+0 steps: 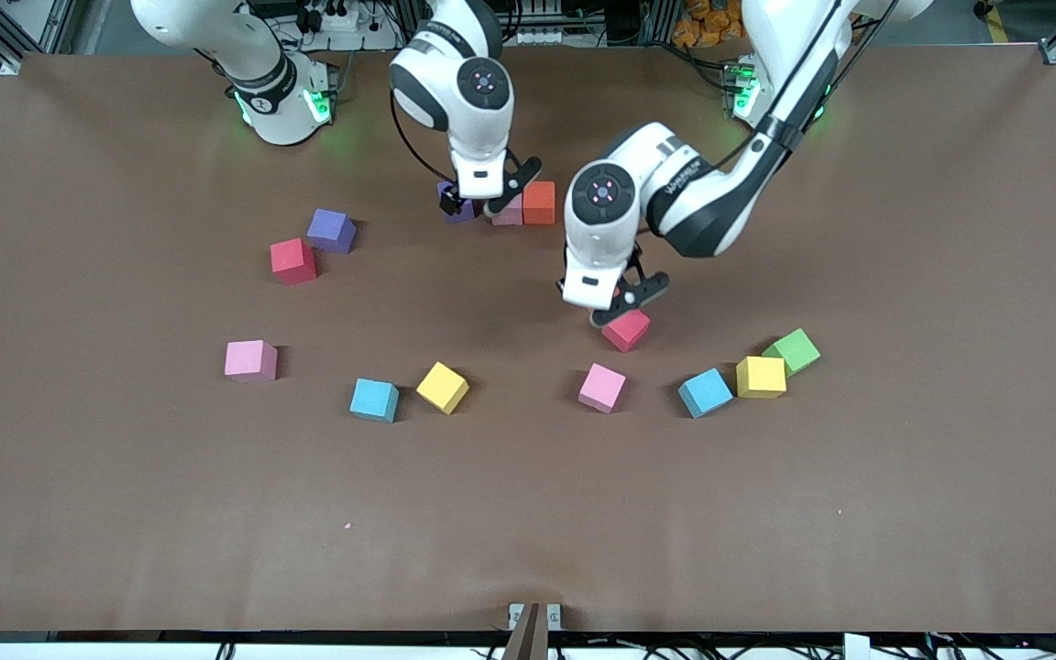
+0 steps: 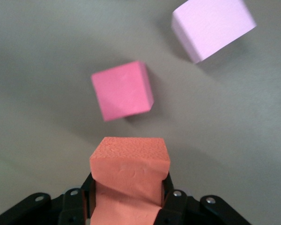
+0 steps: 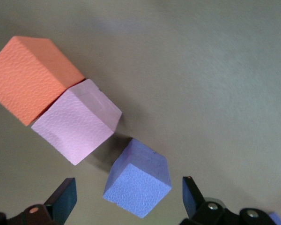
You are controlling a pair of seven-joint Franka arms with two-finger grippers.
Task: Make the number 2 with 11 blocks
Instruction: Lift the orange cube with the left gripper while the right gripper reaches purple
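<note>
My left gripper (image 2: 129, 190) is shut on an orange cube (image 2: 129, 159) and holds it over a crimson cube (image 2: 122, 90), with a pink cube (image 2: 210, 28) a little farther off. In the front view the left gripper (image 1: 624, 305) hides the orange cube; the crimson cube (image 1: 627, 330) and the pink cube (image 1: 602, 387) show below it. My right gripper (image 1: 482, 203) is open, its fingers still well above a purple cube (image 3: 138, 180). That cube lies close to a pink cube (image 3: 77, 124) that touches an orange cube (image 3: 30, 77).
On the table lie another purple cube (image 1: 332, 229) and a red cube (image 1: 292, 260), a pink cube (image 1: 250, 359), a blue cube (image 1: 374, 400), a yellow cube (image 1: 443, 387), a blue cube (image 1: 704, 392), a yellow cube (image 1: 761, 377) and a green cube (image 1: 792, 351).
</note>
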